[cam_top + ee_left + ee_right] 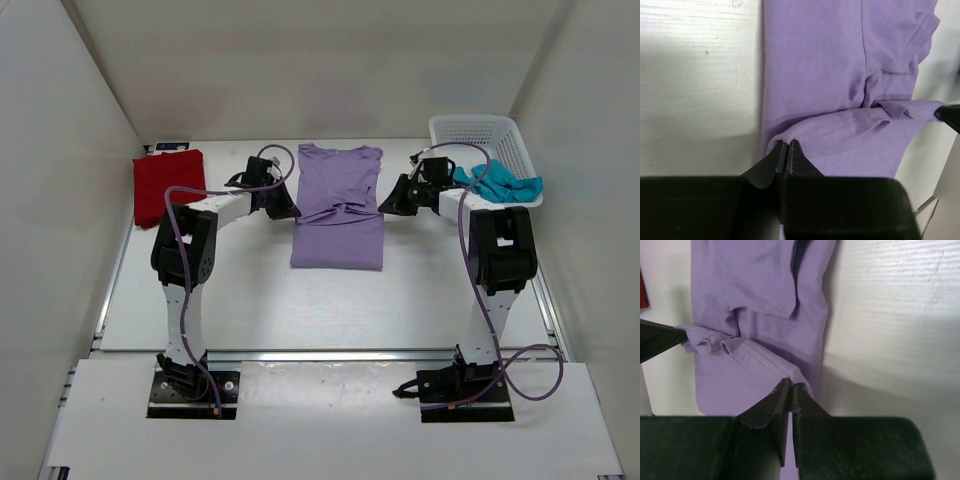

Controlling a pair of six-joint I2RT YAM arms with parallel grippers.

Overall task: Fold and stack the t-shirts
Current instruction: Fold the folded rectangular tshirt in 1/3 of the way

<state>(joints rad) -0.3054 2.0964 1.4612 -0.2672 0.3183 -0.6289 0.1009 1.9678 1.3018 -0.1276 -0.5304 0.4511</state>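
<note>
Nearest, the arm bases [193,385] sit at the table [300,310] edge. Far left lies the folded dark red t-shirt [168,185]. The left gripper [786,145] pinches the central lavender t-shirt [340,190] by its hem, and the right gripper [791,385] does likewise. The teal t-shirt [500,183] lies in the white mesh basket [480,125].

Lavender t-shirt [338,205] lies centre (hem lifted) — red t-shirt [168,186] folded left, teal t-shirt [500,185] crumpled right.

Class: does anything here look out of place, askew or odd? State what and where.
The teal shirt lies crumpled inside the near end of the basket at right, unlike the flat red shirt at left. The purple shirt puckers along its hem between the left end effector and right end effector pinching it.
</note>
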